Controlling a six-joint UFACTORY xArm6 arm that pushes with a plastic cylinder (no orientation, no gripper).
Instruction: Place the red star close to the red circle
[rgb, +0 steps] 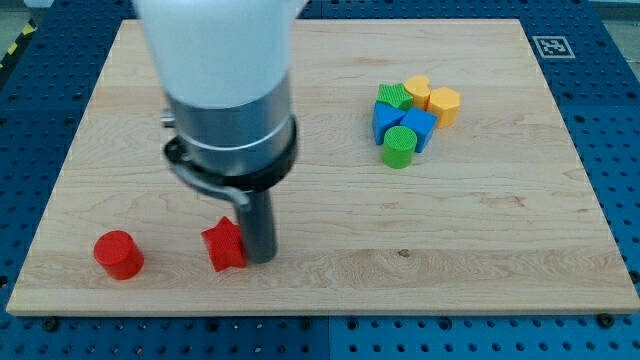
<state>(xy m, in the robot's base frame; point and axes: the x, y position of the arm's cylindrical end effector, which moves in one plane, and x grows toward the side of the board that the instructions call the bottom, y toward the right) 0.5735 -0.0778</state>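
Note:
The red star (224, 246) lies near the view's bottom left of the wooden board (480, 220). The red circle (119, 254) stands to its left, a gap of about one block width between them. My tip (260, 256) is down at the board, touching the right side of the red star. The wide arm body above hides the board behind it.
A cluster of blocks sits at the view's upper right: a green star (394, 96), two yellow blocks (417, 91) (444, 104), two blue blocks (386, 118) (419, 126) and a green cylinder (398, 147). A marker tag (550, 45) is at the board's top right corner.

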